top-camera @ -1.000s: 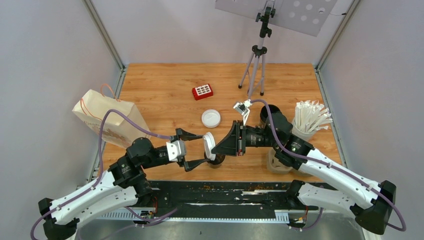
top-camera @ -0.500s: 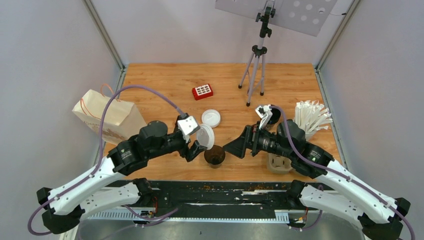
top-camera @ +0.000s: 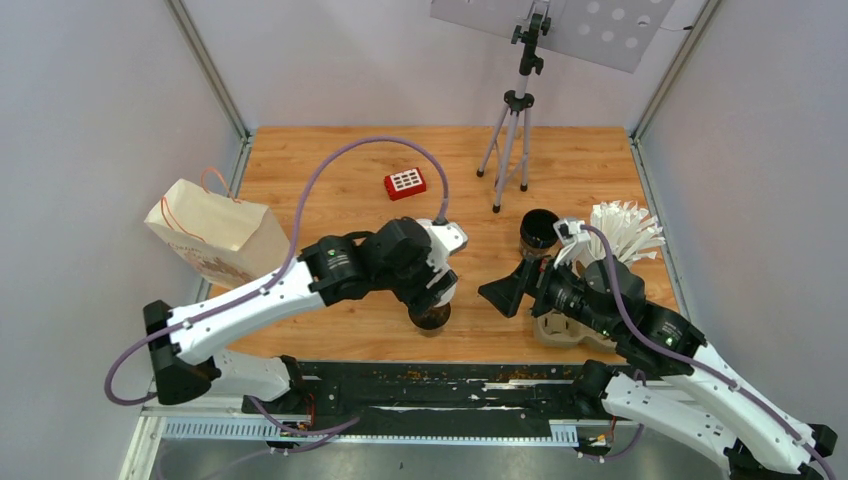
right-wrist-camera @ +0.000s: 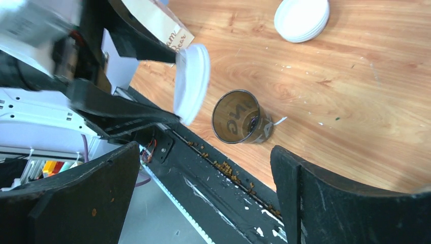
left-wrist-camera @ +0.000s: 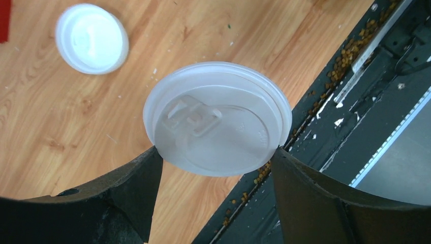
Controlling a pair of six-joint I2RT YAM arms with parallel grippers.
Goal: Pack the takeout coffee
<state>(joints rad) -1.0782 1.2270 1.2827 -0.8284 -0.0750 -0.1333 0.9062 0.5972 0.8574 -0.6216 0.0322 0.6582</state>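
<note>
Left gripper (left-wrist-camera: 217, 152) newly above half-hidden cup (top-camera: 432, 320) — tight on lid (left-wrist-camera: 218, 119); right gripper (right-wrist-camera: 204, 150) apart

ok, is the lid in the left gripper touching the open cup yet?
Apart. The right wrist view shows the lid held on edge in the left gripper, with a strip of bare table between it and the cup.

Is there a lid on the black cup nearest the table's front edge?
No, the cup is open while the left end effector holds the white lid apart from it.
</note>
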